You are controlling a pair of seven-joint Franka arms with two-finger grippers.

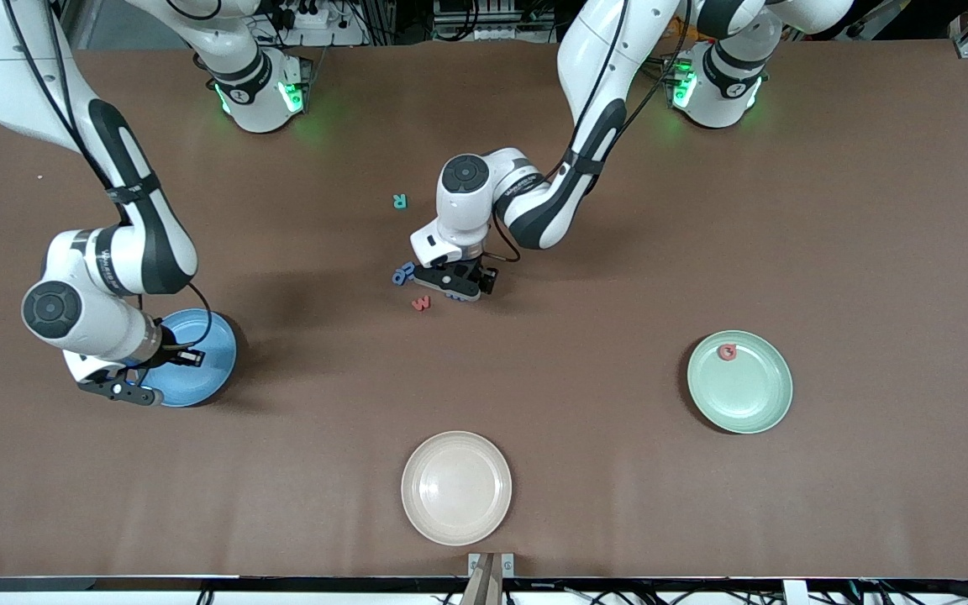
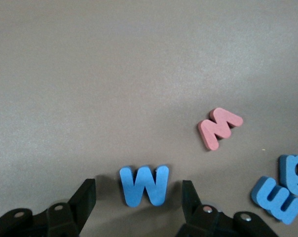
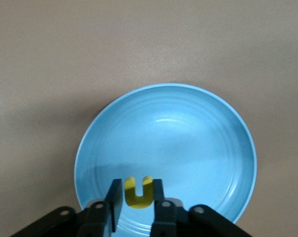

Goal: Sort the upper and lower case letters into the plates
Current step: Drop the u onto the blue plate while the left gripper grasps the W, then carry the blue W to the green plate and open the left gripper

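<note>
Right wrist view: yellow letter [image 3: 139, 191] over blue plate [image 3: 198, 143]

Both arms are glossy white shells with black joint bands and thin black cables strapped alongside, plus green lights glowing at the bases. Each black end effector [image 1: 459, 281] [image 1: 133, 388] shows silver screws.

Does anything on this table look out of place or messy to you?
Mostly no. The one odd spot is near the left gripper: two blue letters beside the red letter lie touching, perhaps overlapping, instead of apart. The cream plate holds nothing, while the green plate holds one red letter.
</note>
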